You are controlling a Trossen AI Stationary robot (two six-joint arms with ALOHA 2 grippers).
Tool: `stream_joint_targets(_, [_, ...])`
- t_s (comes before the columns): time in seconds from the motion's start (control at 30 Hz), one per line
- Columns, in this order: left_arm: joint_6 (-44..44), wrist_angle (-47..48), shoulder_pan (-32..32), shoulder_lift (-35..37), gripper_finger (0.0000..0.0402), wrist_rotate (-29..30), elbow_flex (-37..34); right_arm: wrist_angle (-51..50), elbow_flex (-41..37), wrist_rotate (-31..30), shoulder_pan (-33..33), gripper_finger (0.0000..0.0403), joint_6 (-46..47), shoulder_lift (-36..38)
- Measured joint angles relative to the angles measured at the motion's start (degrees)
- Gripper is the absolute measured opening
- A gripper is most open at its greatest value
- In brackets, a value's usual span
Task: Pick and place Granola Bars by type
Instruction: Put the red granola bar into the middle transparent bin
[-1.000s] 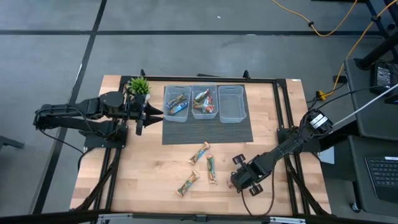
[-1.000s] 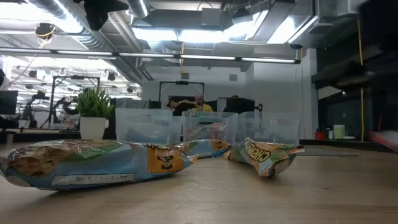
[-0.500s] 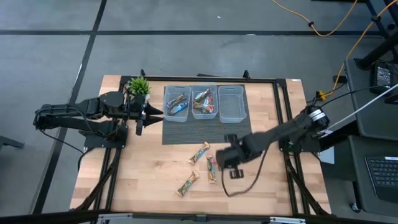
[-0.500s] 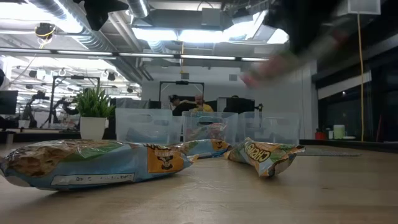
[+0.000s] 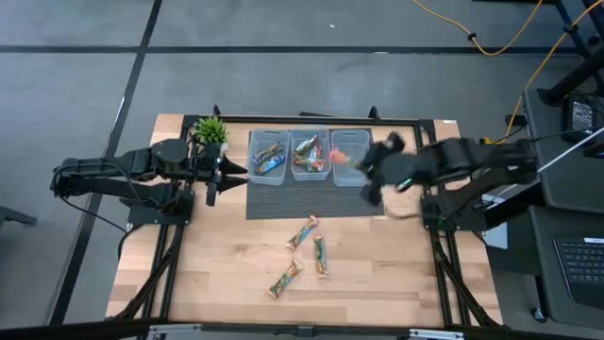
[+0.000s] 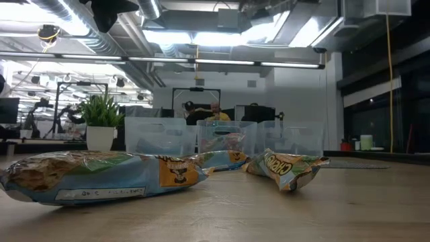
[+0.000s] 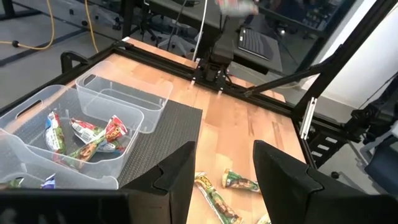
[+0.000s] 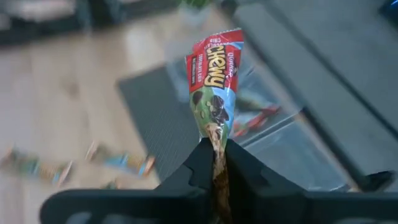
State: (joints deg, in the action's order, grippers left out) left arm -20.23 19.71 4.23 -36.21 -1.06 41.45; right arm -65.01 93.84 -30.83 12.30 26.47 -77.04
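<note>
Right gripper (image 8: 217,163) pinches a red bar (image 8: 214,87) by its end, over the bins (image 5: 349,159); thin hold, it may slip. Left gripper (image 7: 222,168) waits, fingers parted.

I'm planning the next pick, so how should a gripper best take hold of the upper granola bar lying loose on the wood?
Probably from above, fingers across the narrow middle of the upper bar: it lies flat and slanted, apart from the other bars, so turn the wrist to match.
</note>
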Motion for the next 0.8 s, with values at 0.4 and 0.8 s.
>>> stream_joint_targets(0.4, [-0.22, -0.1, -0.01, 0.01, 0.0155, 0.38, -0.01, 13.61, 0.0, 1.33, -16.66, 0.0041, -16.43, 4.16])
stream_joint_targets(0.8, [-2.16, -0.14, 0.0, 0.01, 0.0155, 3.56, 0.0, 29.38, 0.0, 28.54, -39.59, 0.0046, -24.89, -2.82])
